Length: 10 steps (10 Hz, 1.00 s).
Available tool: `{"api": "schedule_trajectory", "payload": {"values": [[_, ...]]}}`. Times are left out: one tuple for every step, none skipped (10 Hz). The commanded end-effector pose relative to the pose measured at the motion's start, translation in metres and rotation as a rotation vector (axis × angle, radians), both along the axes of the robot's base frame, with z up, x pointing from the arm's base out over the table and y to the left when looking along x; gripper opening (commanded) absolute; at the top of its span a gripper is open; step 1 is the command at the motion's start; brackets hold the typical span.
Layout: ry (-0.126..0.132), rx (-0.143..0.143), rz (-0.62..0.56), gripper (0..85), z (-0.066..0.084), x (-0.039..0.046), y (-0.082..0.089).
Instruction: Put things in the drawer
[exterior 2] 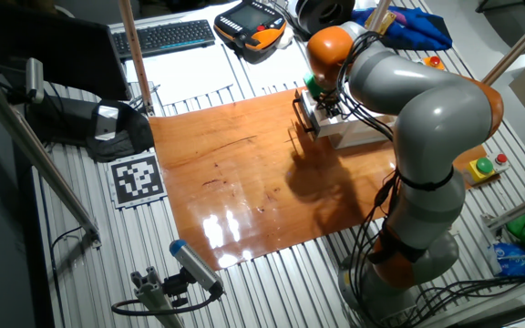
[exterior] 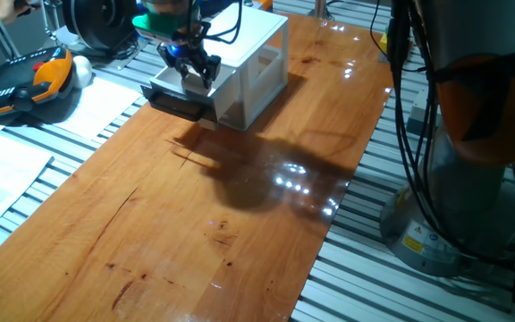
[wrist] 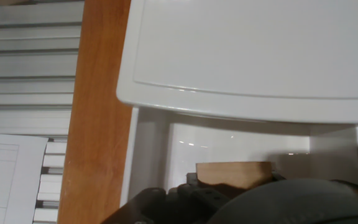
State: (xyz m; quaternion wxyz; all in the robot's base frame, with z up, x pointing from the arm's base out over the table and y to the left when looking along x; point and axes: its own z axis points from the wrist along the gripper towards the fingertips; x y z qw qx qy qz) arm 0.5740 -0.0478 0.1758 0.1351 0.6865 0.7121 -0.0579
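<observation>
The white two-drawer cabinet (exterior: 250,55) stands at the far end of the wooden table, also in the other fixed view (exterior 2: 358,135). Its upper drawer (exterior: 164,88) is pulled out, with the dark handle bar (exterior: 173,105) in front. My gripper (exterior: 195,72) hangs just over the open drawer. In the hand view a pale beige wooden cube (wrist: 235,175) is held between my fingers at the drawer tray (wrist: 148,155), just below the cabinet top (wrist: 247,50). My dark fingertips (wrist: 166,200) hide the cube's lower edge.
A teach pendant (exterior: 25,85) and paper sheets (exterior: 7,165) lie on the slatted bench left of the wooden table (exterior: 195,241). The arm's base (exterior: 472,179) stands at the right. In the other fixed view a keyboard (exterior 2: 167,36) lies beyond the board and a marker tag (exterior 2: 138,179) at its left edge.
</observation>
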Motion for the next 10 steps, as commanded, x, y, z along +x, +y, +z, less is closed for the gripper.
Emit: {"api": "schedule_trajectory", "payload": {"values": [[0.000,-0.001,-0.001,51.0,-0.0001,-0.0001,-0.0001],[-0.001,-0.004,-0.003,51.0,-0.0002,-0.0004,-0.0005],[0.002,-0.004,0.000,51.0,-0.0008,-0.0006,-0.0008],[-0.002,-0.003,0.003,51.0,-0.0016,-0.0008,-0.0011],[-0.005,-0.012,0.005,51.0,-0.0017,-0.0009,-0.0011],[-0.005,-0.015,0.003,51.0,-0.0017,-0.0010,-0.0011],[-0.004,-0.017,0.002,68.0,-0.0018,-0.0012,-0.0009],[-0.003,-0.018,0.001,68.0,-0.0021,-0.0014,-0.0009],[-0.002,-0.020,0.003,68.0,-0.0022,-0.0015,-0.0009],[-0.005,-0.019,0.005,68.0,-0.0015,-0.0017,-0.0009]]}}
